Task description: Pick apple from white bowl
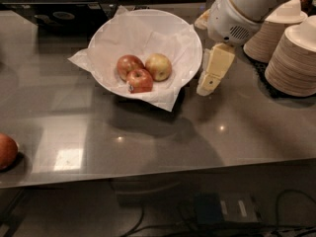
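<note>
The white bowl (pixel 190 46), lined with crinkled white paper, sits on the grey counter at the back centre. It holds three apples. The palest apple (pixel 158 66), yellow-green with a red-orange blush, lies on the right of the group. Two darker red apples (pixel 129 65) (pixel 140 80) lie to its left and front. My gripper (pixel 210 80) hangs from the white arm just right of the bowl's rim, above the counter, apart from the apples.
Stacks of beige paper bowls (pixel 293 58) stand at the back right. An orange-red fruit (pixel 7 151) lies at the left edge. The counter's front edge (pixel 158 174) runs across the lower part; cables lie below it.
</note>
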Controlling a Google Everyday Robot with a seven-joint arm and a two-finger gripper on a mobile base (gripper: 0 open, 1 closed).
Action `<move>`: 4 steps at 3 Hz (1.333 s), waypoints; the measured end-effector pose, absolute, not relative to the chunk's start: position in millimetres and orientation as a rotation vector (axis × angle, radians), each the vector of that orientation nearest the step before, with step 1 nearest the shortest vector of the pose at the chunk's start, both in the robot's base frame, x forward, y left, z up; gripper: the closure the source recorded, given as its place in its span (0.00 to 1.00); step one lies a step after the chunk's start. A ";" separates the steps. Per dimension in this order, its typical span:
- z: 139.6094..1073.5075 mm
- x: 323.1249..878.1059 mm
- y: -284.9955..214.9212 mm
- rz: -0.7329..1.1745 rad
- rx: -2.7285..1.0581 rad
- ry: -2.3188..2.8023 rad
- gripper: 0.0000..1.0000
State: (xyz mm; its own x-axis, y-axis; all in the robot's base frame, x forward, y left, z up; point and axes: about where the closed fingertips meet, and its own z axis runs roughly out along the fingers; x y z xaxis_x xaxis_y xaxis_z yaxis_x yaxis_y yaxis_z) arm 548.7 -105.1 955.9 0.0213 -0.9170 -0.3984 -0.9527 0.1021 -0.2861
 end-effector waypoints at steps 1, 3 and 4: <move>965.3 561.7 -95.4 0.175 -1.807 1.795 0.00; 963.1 592.7 -77.0 0.180 -1.842 1.659 0.00; 946.6 604.3 -69.3 0.165 -1.872 1.671 0.06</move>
